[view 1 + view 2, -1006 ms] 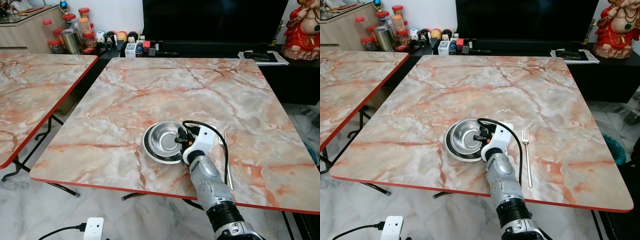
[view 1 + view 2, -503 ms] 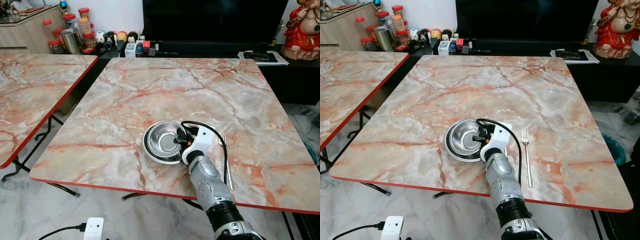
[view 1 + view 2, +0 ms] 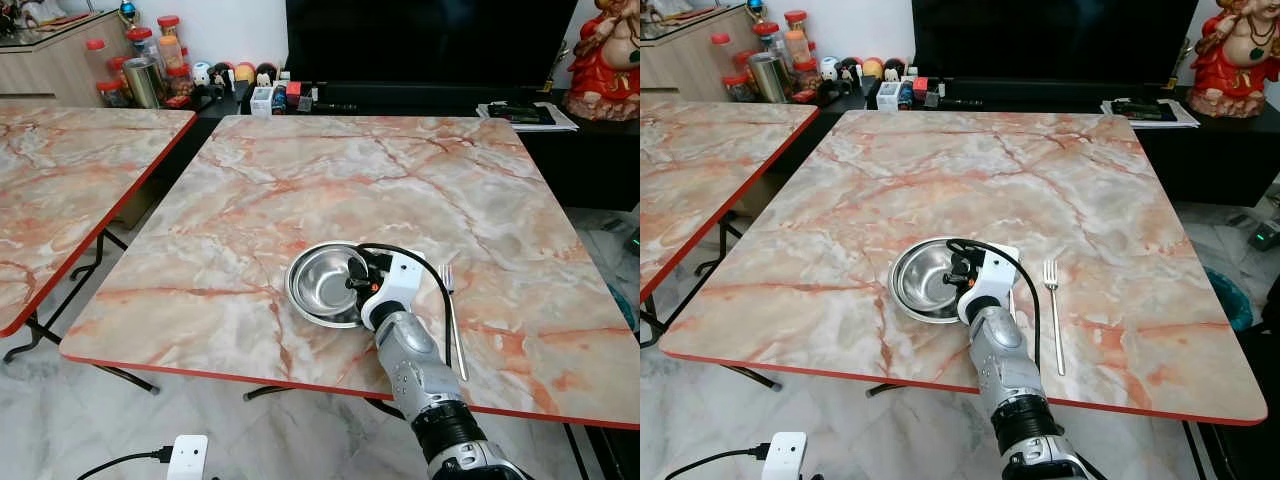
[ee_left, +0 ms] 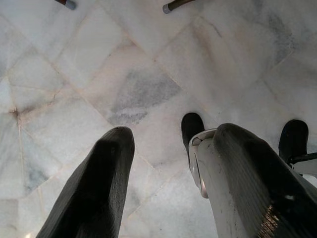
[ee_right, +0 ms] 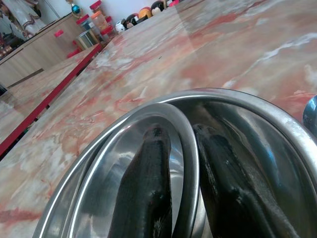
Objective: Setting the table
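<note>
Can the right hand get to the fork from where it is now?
Probably yes. The right hand is clamped on the rim of the steel bowl, so it must let go first. The fork lies flat on the table just to the right of that arm, with a spoon between them.

This is a living room in a home. A big black TV [image 3: 420, 40] stands behind the marble table [image 3: 300, 170]. Jars [image 3: 150, 60] and small toys [image 3: 235, 73] sit nearby.
</note>
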`<state>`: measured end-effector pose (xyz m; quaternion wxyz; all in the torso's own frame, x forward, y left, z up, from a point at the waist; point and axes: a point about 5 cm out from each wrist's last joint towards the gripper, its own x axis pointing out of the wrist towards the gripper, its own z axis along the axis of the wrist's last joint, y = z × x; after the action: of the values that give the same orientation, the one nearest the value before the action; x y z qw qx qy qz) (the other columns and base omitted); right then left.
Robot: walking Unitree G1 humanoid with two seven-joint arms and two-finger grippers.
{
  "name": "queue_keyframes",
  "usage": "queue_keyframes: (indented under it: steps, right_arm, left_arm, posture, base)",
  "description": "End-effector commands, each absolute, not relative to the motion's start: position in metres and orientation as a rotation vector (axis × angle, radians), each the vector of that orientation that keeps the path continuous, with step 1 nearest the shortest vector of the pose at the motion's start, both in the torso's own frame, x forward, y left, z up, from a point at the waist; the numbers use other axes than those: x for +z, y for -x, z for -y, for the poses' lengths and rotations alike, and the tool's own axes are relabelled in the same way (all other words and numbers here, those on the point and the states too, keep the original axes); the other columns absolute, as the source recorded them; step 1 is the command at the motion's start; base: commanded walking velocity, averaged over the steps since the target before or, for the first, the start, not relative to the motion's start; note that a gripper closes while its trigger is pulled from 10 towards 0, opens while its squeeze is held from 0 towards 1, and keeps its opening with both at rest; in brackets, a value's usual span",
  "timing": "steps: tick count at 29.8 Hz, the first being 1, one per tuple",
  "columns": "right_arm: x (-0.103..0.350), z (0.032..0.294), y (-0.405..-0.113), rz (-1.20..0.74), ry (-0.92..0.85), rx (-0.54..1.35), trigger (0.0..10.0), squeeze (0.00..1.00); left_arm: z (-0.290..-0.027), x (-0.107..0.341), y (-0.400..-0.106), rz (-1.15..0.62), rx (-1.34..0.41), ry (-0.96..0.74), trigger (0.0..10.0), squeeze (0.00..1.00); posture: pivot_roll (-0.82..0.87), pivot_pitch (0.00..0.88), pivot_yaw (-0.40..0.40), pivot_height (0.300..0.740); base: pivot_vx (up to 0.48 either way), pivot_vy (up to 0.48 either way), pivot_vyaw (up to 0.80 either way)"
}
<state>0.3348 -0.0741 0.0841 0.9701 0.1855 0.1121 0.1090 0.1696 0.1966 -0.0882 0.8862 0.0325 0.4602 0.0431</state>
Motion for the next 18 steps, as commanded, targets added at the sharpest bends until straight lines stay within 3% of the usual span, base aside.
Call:
queue_keyframes:
  steps: [1, 14, 18]
  right_arm:
    - [0.090, 0.064, -0.338, -0.225, -0.373, 0.247, 10.0, 0.00]
    - [0.108, 0.071, -0.343, -0.085, -0.226, 0.203, 10.0, 0.00]
    - [0.125, 0.071, -0.347, 0.018, -0.105, 0.208, 10.0, 0.00]
  left_arm:
    - [-0.196, -0.089, -0.170, -0.968, 0.088, -0.075, 10.0, 0.00]
    - [-0.197, -0.088, -0.170, -0.965, 0.090, -0.078, 10.0, 0.00]
    - [-0.196, -0.087, -0.172, -0.960, 0.087, -0.078, 10.0, 0.00]
  posture:
    - [0.03, 0.000, 0.015, 0.736]
    - [0.02, 0.000, 0.018, 0.736]
    - [0.02, 0.000, 0.018, 0.736]
  base:
    - [0.000, 0.000, 0.00]
    - [0.000, 0.000, 0.00]
    - [0.000, 0.000, 0.00]
